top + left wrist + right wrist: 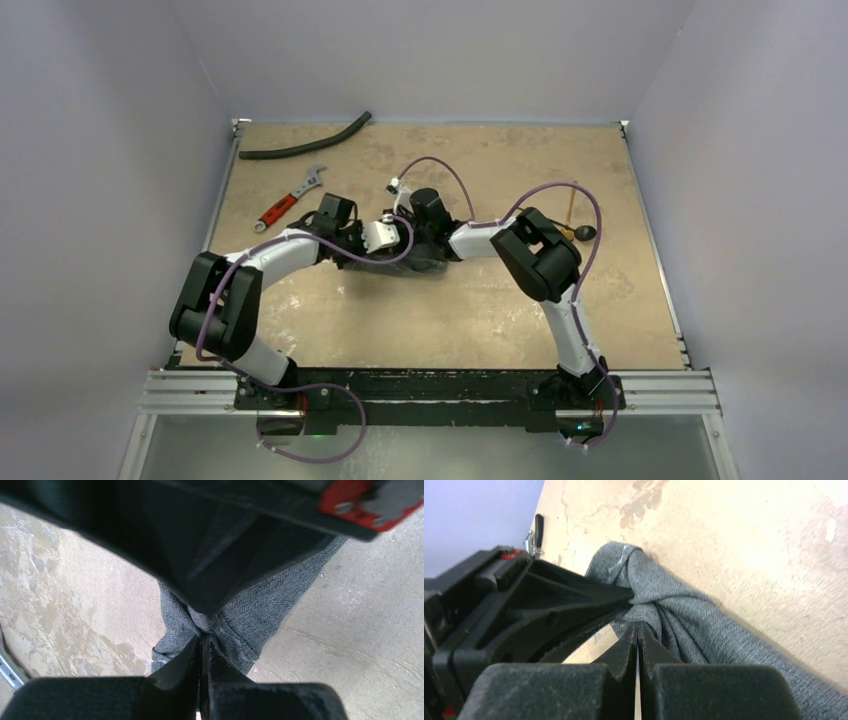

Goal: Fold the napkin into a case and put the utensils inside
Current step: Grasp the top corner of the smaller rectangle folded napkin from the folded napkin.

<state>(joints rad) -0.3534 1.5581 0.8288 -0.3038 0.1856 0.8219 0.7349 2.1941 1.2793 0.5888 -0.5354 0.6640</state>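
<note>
So the left gripper (202, 642) and right gripper (638, 630) are both clamped tight on the same bunched-up grey napkin (260, 605), pinching it right next to each other.

You face a mottled tan tabletop (450, 310) boxed in by pale lilac walls (440, 50). An aluminium rail (190, 392) edges its near side.

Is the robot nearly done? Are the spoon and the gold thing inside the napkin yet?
Not nearly. Nothing looks finished. In hand: the left jaws and right jaws are both shut on the grey napkin, which is bunched up, not a case. Left: fold it, then tuck in the black spoon and gold piece, both lying bare on the table.
</note>
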